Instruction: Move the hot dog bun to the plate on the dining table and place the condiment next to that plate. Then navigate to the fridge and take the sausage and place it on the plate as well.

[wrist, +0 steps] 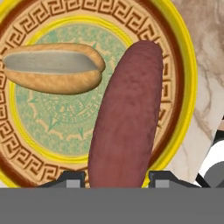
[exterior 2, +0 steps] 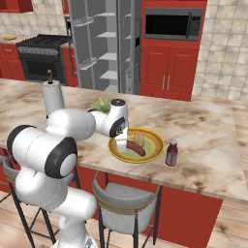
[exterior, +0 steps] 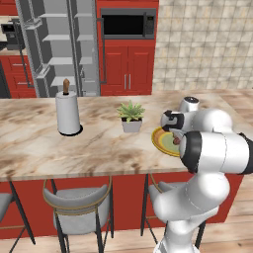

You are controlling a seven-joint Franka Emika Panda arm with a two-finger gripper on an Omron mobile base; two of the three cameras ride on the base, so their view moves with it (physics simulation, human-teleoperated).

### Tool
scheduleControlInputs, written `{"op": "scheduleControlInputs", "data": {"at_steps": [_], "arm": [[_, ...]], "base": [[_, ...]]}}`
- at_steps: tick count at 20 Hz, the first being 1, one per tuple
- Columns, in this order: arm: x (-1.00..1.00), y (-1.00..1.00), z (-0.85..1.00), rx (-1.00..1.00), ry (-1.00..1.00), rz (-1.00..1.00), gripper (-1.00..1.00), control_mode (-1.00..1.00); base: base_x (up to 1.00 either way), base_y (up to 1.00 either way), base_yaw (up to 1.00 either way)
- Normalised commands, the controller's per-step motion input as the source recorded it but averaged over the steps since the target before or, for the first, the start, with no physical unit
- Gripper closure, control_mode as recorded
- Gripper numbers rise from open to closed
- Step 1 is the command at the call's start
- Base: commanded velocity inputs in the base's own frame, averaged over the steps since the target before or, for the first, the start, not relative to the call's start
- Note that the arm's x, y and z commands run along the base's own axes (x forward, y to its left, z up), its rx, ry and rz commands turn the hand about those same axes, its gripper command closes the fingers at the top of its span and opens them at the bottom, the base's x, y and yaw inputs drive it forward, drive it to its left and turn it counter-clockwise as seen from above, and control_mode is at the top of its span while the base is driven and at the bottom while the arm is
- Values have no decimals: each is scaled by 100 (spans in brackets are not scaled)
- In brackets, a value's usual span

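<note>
End effector (wrist: 114, 181) is sitting low over the plate (exterior 2: 156, 145), fingers clamped on the near end of the sausage (wrist: 127, 118); in the hand view the sausage is running up from between the two fingertips (wrist: 72, 178) across the plate's pale green centre. Right base view is showing the sausage lying on the plate, the end effector at its left end.

Hot dog bun (wrist: 54, 68) is lying on the same plate, split side showing, just beside the sausage and not touching it as far as the hand view shows.

Plate is sitting on the counter (exterior: 34, 143) near its front edge, toward the right end. Condiment bottle (exterior 2: 171, 153), dark red with a red cap, is standing upright on the counter just right of the plate, close to the front edge.

Also on the counter: paper towel roll (exterior: 67, 112) on a dark base toward the left, small potted plant (exterior: 131, 116) between it and the plate.

Behind the counter the fridge (exterior 2: 104, 46) is standing with its doors open, grey shelves visible. Microwave (exterior 2: 173, 23) is sitting in red cabinets to its right, black range (exterior 2: 42, 55) to its left. Grey stools (exterior: 78, 207) are tucked under the counter's front edge.
</note>
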Motion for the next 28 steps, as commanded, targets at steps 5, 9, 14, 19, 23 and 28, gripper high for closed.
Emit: {"op": "scheduleControlInputs", "data": {"at_steps": [5, 9, 14, 19, 23, 28], "arm": [[5, 0, -6, 0, 0, 0, 100, -100], [10, 0, -7, 0, 0, 0, 100, -100], [14, 0, -7, 0, 0, 0, 100, -100], [17, 0, -8, 0, 0, 0, 100, -100], [15, 0, -13, 0, 0, 0, -100, -100], [16, 0, -13, 0, 0, 0, -100, -100]], "base": [[0, 0, 0], [0, 0, 0], [0, 0, 0], [0, 0, 0], [0, 0, 0], [0, 0, 0]]}}
